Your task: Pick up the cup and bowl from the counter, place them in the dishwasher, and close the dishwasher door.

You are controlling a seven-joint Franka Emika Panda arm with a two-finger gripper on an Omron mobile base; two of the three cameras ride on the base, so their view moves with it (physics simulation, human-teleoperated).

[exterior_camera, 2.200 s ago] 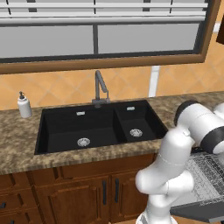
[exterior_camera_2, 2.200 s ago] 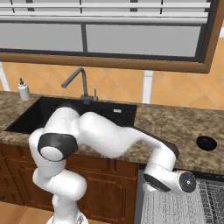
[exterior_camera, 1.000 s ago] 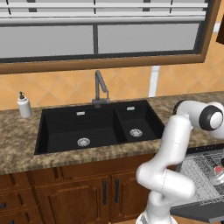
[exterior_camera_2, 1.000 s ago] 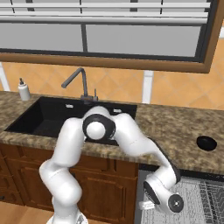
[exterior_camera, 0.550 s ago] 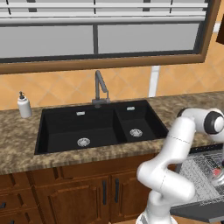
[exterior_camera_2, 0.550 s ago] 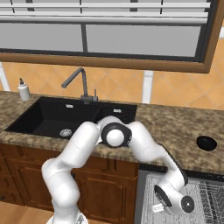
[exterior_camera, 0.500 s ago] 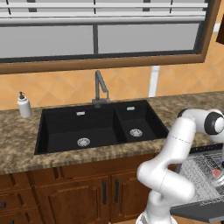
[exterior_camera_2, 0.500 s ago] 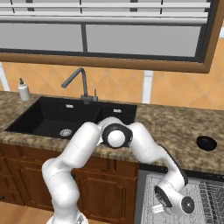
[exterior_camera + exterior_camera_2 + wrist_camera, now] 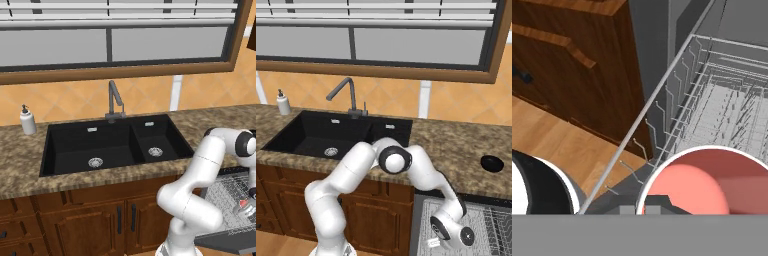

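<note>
Hand view, cup [image 9: 712,180] over dishwasher [image 9: 732,105] rack

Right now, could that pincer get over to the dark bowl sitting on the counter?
Probably yes, though not at once. The bowl sits in the open on the counter, but the pincer is down at the dishwasher rack, seemingly busy with the cup.

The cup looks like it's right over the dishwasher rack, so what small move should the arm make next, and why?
Probably ease the cup a little lower into the wire rack and then let go. In the hand view its red-pink inside sits right at the gripper, over the rack of the open dishwasher. I cannot tell whether it already rests on the wires, so a short descent first seems safer. The black bowl waits on the counter.
</note>
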